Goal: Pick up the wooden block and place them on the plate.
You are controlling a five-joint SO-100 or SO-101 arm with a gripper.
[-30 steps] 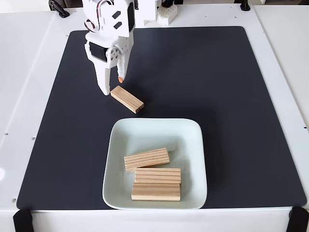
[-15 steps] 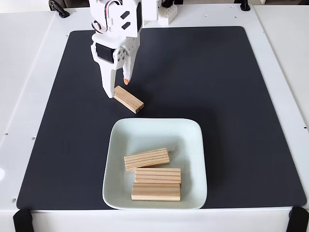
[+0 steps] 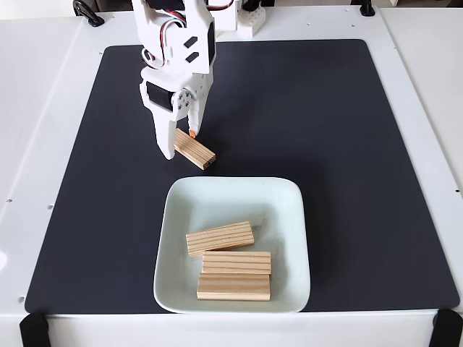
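While three wooden blocks [image 3: 221, 238] are already lying flat inside the plate [image 3: 289, 199], which is sitting near the front edge of the black mat [image 3: 347, 130], a fourth wooden block [image 3: 197, 150] is lying loose on the mat just behind the plate's back left corner, turned at a slant, and that is the one the arm is going for. The white gripper [image 3: 181, 143] is reaching down from the mat's back edge and straddling the block's far end, with its broad white finger on the left side and the thin one with the orange tip [image 3: 193, 133] on the right. The jaws are standing narrowly apart, about the width of the block, and I cannot tell whether they are pressing on the wood or just hovering beside it. To my eye the fingers are coming across the short width because that is the span they can close over. The gripper seems to be catching only the block's end, so it could swing or slip when lifted, I am guessing
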